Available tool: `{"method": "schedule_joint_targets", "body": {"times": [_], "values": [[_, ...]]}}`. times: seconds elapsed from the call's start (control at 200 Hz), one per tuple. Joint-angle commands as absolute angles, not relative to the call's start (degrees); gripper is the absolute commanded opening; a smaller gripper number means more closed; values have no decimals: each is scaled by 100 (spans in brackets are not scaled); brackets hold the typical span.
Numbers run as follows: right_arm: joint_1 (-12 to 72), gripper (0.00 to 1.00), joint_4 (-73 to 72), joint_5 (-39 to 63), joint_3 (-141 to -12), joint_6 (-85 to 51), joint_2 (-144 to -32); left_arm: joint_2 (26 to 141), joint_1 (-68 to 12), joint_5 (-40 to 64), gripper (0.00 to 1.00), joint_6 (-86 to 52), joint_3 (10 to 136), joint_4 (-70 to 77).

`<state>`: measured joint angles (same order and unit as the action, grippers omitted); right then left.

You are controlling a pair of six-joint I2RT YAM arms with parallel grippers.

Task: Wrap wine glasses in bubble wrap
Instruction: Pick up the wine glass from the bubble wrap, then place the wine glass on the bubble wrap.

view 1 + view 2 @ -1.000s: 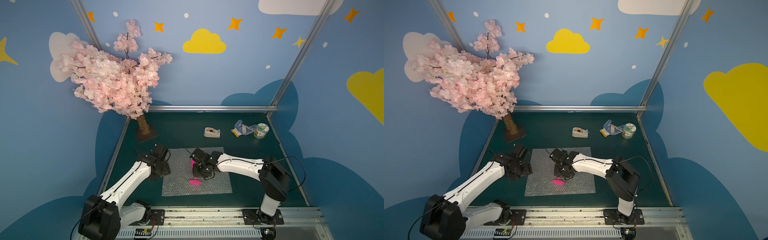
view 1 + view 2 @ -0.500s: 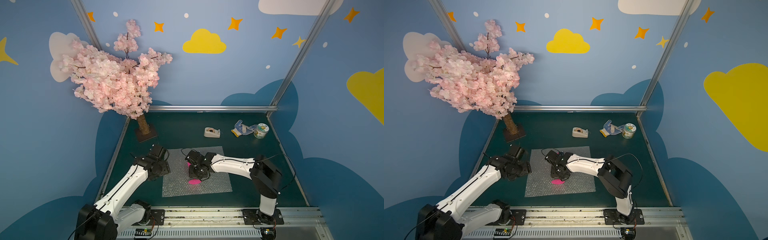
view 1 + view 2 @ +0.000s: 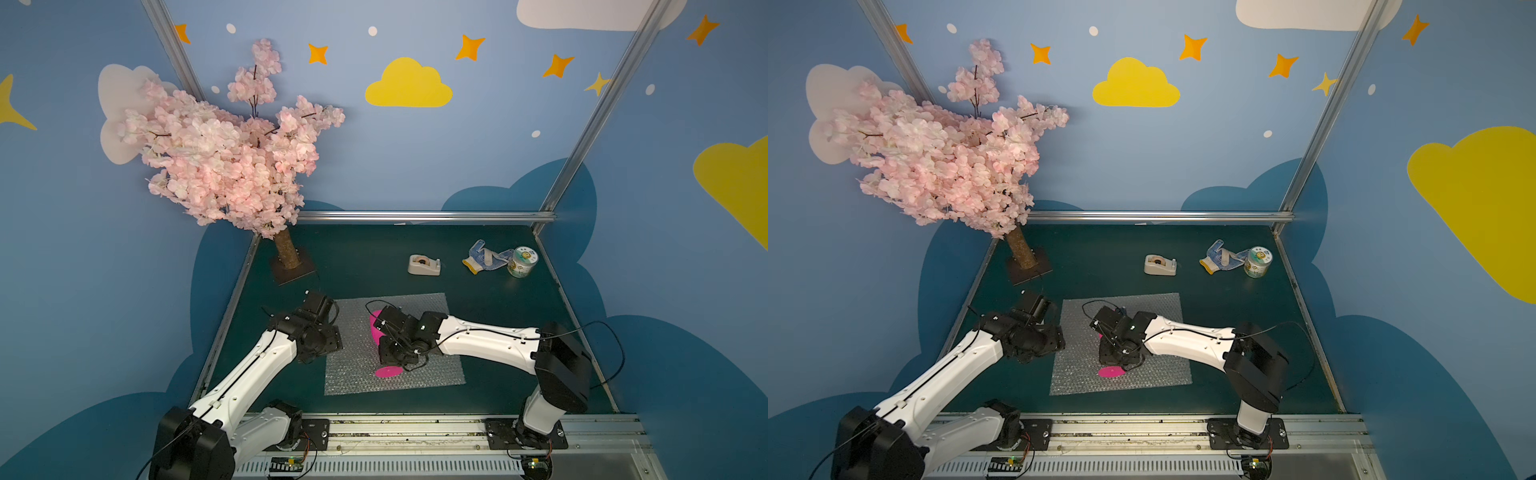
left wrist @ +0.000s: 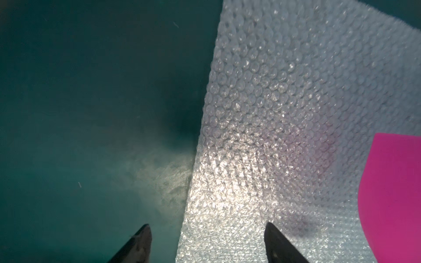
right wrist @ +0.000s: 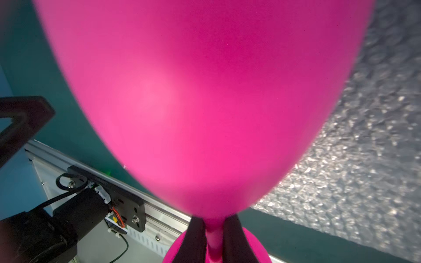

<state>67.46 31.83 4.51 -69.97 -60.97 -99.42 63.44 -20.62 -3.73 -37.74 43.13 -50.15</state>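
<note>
Goblet (image 5: 205, 102), hot-pink, opaque, round-bowled, apparently tilted over bubble wrap (image 3: 432, 374).

Layout of the tabletop (image 3: 498, 316). The bubble wrap (image 3: 432, 374) lies flat at front centre. Over its left half the goblet (image 3: 376, 328) leans, foot toward the front and bowl toward the rear; the foot is held up off the sheet. The right hand (image 5: 214, 230) clasps the stem. The left hand (image 4: 207, 241) straddles the sheet's left edge. Behind the sheet stands the tape dispenser (image 3: 424, 264), with the glove (image 3: 484, 257) and the tub (image 3: 522, 262) to its right. The tree (image 3: 286, 253) stands at rear left.
</note>
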Motion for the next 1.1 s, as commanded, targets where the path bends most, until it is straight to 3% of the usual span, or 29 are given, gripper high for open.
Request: {"method": "schedule_joint_targets", "body": {"times": [0.0, 0.33, 0.611, 1.096], "values": [[6912, 11, 2746, 633, -6848, -6336, -10230, 6542, -2026, -115, 76, -3796, 4281, -5080], [7173, 11, 2244, -94, -6579, -6658, -10420, 6978, -2042, -226, 66, -4083, 4003, -4810], [7177, 11, 2304, -407, -6630, -6612, -10229, 6640, -2047, -136, 64, -4134, 3630, -4392], [7008, 15, 2612, -355, -6903, -6695, -10283, 7003, -2038, -35, 59, -3940, 3744, -4134]]}}
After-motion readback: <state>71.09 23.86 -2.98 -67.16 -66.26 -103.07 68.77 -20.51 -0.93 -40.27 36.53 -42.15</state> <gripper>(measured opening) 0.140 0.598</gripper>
